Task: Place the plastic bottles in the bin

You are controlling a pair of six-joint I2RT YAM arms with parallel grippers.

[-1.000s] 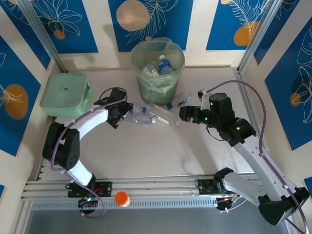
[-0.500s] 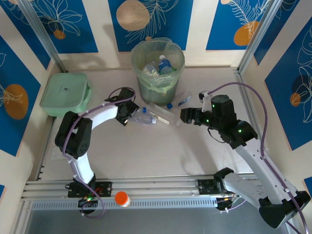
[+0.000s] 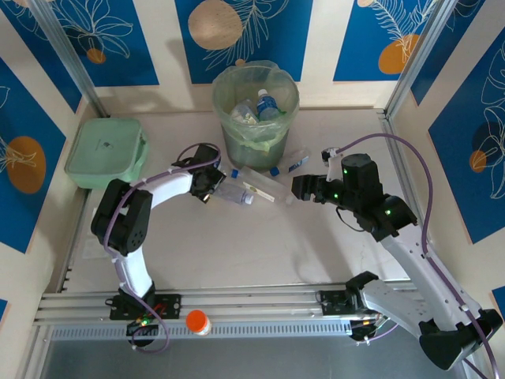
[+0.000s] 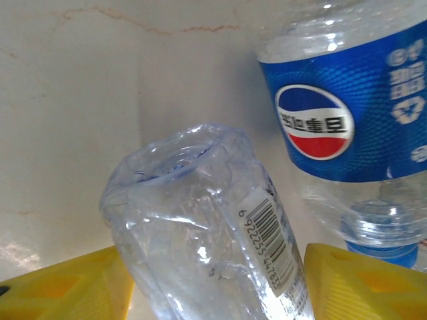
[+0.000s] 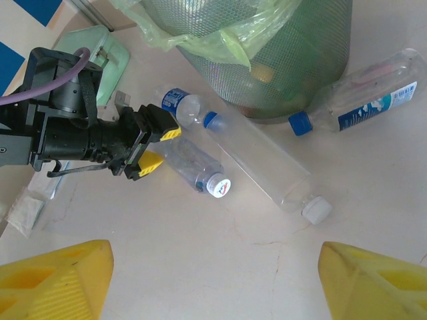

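Our left gripper (image 3: 213,185) now sits further right, jaws spread astride the crumpled bottle (image 4: 200,220), ready to clamp; our right gripper (image 5: 213,283) gapes empty.

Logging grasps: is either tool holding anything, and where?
Left tool brackets the clear crumpled plastic bottle at its base end; firm grip cannot be told. Right tool, open, holds nothing.

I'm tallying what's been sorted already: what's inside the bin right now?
Inside the bin a blue-labelled bottle lies among a few clear bottles, within the pale green bag. Whatever lies deeper is covered by them.
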